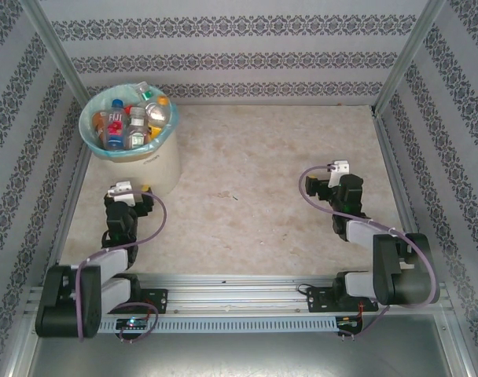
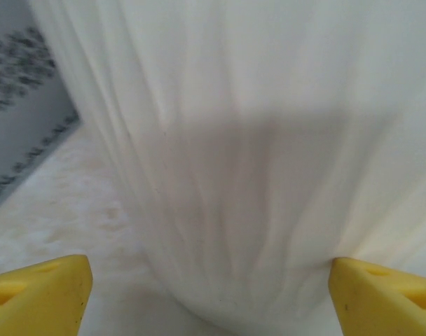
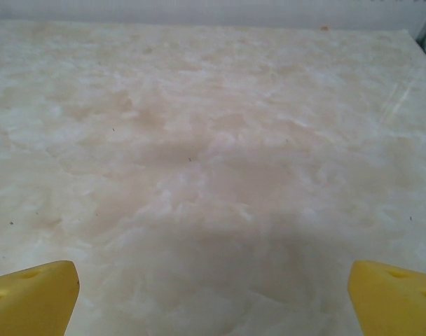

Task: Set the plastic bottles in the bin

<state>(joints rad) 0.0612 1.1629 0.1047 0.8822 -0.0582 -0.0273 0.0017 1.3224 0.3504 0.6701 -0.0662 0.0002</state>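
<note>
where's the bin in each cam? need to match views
Top external: bin at the far left corner, bottles inside.
Left wrist: bin close ahead, its cream side spanning centre to right.
Right wrist: faces tabletop toward the far wall.
Shared landmark: the marbled beige tabletop.

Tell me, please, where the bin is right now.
In the top view the bin stands at the far left corner of the table, bottles inside, just beyond the left claw.
</note>
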